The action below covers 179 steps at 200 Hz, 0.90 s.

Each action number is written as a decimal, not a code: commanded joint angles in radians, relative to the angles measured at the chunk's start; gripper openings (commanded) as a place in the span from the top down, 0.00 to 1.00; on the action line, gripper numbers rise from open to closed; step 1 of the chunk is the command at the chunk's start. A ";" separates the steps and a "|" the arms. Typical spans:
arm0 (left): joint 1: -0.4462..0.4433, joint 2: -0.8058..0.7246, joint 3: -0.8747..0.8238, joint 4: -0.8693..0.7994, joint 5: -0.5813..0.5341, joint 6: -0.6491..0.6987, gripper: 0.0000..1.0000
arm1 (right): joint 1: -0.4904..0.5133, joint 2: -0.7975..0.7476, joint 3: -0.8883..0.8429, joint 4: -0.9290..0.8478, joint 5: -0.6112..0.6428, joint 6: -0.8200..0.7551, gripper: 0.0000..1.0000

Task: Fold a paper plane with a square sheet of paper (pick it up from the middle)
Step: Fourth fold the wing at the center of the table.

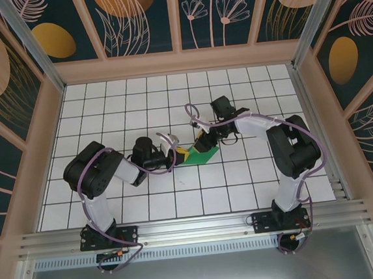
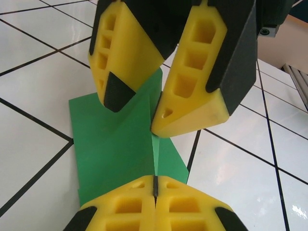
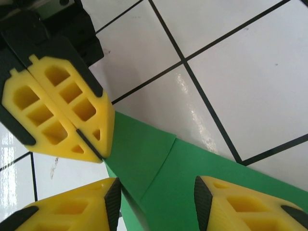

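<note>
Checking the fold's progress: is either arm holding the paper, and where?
The left gripper, jaws shut, pinches the green paper at its creased edge; the right gripper straddles it open, holding nothing.

The square sheet of paper (image 1: 204,155) is held up above the table (image 1: 242,174), near its middle. The left gripper (image 1: 182,153) is holding the sheet's left edge, while the right gripper (image 1: 204,144) is hanging over its far part, its fingers (image 2: 192,86) standing either side of a crease.
</note>
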 commanded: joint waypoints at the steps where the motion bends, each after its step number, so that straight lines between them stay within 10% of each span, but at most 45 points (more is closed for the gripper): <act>1: 0.012 -0.008 -0.004 -0.009 0.046 0.016 0.95 | 0.004 0.009 0.043 -0.079 -0.041 -0.098 0.58; 81: 0.019 -0.014 0.002 -0.047 0.037 0.012 0.81 | 0.006 0.024 0.061 -0.118 -0.084 -0.138 0.94; 110: 0.020 -0.021 0.016 -0.118 0.019 0.017 0.63 | 0.006 0.029 0.072 -0.113 -0.084 -0.128 0.95; 179: 0.020 -0.022 0.034 -0.228 -0.046 0.056 0.70 | 0.000 0.052 0.094 -0.127 -0.100 -0.127 0.94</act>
